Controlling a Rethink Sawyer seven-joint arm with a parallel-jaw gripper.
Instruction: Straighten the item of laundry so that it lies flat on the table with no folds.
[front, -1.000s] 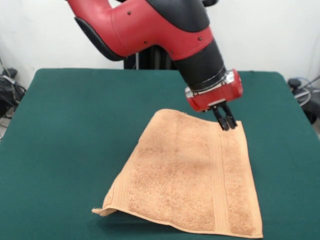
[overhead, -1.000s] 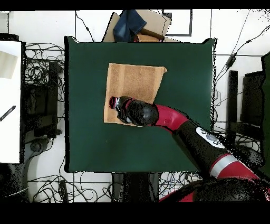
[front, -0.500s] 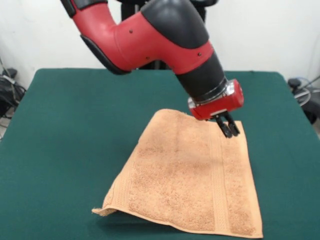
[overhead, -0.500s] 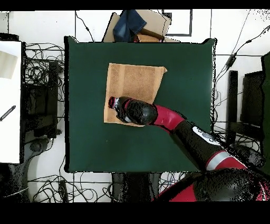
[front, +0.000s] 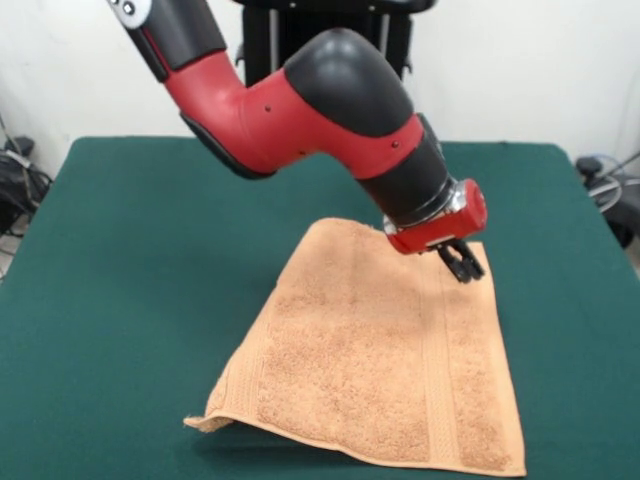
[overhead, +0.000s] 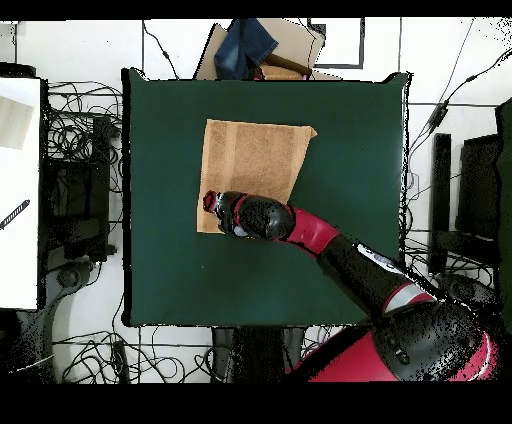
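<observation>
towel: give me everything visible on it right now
The towel is peach-orange terry cloth, roughly rectangular, with a woven band stripe running parallel to its right edge in the front view. It lies spread on the green table, mostly flat, but the near-left corner is folded under and lifted, casting a shadow. The far-left edge runs slanted, so the outline is skewed. The gripper sits at the far-right corner; whether it touches the cloth cannot be told.
</observation>
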